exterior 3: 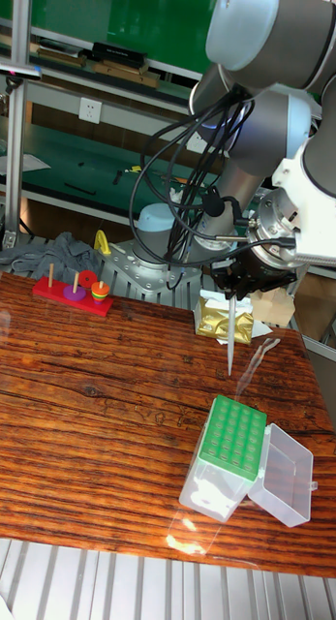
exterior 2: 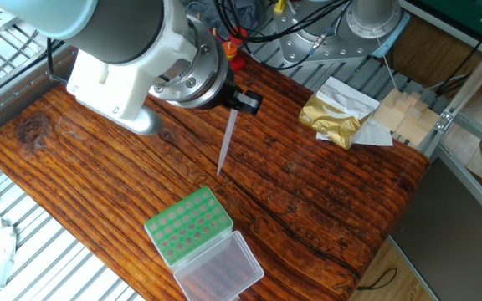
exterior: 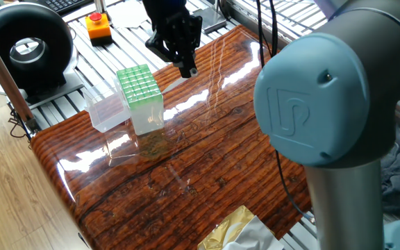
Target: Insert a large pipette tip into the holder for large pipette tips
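Observation:
The large pipette tip [exterior 2: 226, 142] is a slim whitish tube that hangs at a slant, point down, from my gripper [exterior 2: 239, 102], which is shut on its top end. Its point hovers above the bare wood, a short way from the holder for large pipette tips [exterior 2: 189, 226]. That holder is a clear box with a green grid top and its hinged lid [exterior 2: 220, 272] lies open beside it. From the tall fixed view the tip [exterior 3: 231, 339] hangs under the gripper [exterior 3: 232, 291], above and behind the holder [exterior 3: 233, 436]. In one fixed view the gripper [exterior: 186, 68] is right of the holder [exterior: 139, 87].
A gold foil bag [exterior 2: 333, 117] on white paper and wooden blocks [exterior 2: 404, 113] lie at the table's far corner. A red stop button [exterior: 98, 26] and a black round device [exterior: 26, 48] stand off the table. A red peg toy [exterior 3: 76, 291] sits at the left.

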Motion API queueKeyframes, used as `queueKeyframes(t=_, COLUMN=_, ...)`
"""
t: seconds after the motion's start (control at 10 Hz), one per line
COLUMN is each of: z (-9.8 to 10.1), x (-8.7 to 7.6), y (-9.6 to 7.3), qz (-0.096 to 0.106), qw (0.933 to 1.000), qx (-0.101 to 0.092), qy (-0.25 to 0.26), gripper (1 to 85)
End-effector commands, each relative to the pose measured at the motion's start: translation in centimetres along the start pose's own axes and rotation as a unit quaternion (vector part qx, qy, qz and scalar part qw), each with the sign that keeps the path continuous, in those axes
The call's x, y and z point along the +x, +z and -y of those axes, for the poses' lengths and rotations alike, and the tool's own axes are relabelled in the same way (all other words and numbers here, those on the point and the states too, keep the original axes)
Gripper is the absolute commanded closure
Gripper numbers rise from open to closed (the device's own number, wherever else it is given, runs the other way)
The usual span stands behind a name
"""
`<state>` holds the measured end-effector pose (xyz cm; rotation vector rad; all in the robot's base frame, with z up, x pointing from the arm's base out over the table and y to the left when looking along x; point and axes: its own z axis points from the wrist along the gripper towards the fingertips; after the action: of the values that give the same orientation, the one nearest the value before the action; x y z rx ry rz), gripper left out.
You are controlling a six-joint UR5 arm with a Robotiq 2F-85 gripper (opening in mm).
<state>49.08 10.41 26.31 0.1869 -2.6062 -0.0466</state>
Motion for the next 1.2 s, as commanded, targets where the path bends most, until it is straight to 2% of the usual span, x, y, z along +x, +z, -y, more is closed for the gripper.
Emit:
queueKeyframes(t=0.0, z=-0.3, x=0.0, y=-0.5, qz=-0.009, qw=1.0000, qx=-0.002, qy=0.000, gripper=84.7)
queueKeyframes(t=0.4, z=-0.5, x=-0.8, y=-0.7, qz=-0.011, qw=0.9999, qx=-0.001, qy=-0.005, gripper=84.7)
queueKeyframes(t=1.1, z=0.4, x=-1.3, y=-1.5, qz=0.001, qw=0.9997, qx=0.018, qy=-0.013, gripper=84.7)
